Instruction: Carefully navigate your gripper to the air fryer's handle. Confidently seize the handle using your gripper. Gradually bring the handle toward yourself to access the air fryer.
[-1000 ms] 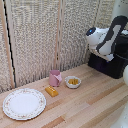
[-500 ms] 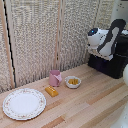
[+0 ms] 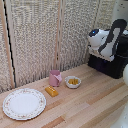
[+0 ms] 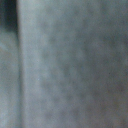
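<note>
The black air fryer (image 3: 111,65) stands at the exterior view's right, on the wooden table against the back wall. The white-and-grey arm (image 3: 104,41) hangs in front of its upper part and covers most of it. The gripper's fingers and the handle are both hidden behind the arm's wrist, so I cannot tell whether the gripper is open or shut or whether it touches the handle. The wrist view shows only a blurred grey surface very close to the lens, with a dark strip along one edge.
A pink mug (image 3: 55,78), a small white bowl with orange pieces (image 3: 73,82), a small yellow block (image 3: 51,91) and a patterned white plate (image 3: 23,103) lie on the wooden table (image 3: 90,105). Woven screens (image 3: 45,35) close off the back.
The arm has shifted slightly at the air fryer; the objects on the table have not moved.
</note>
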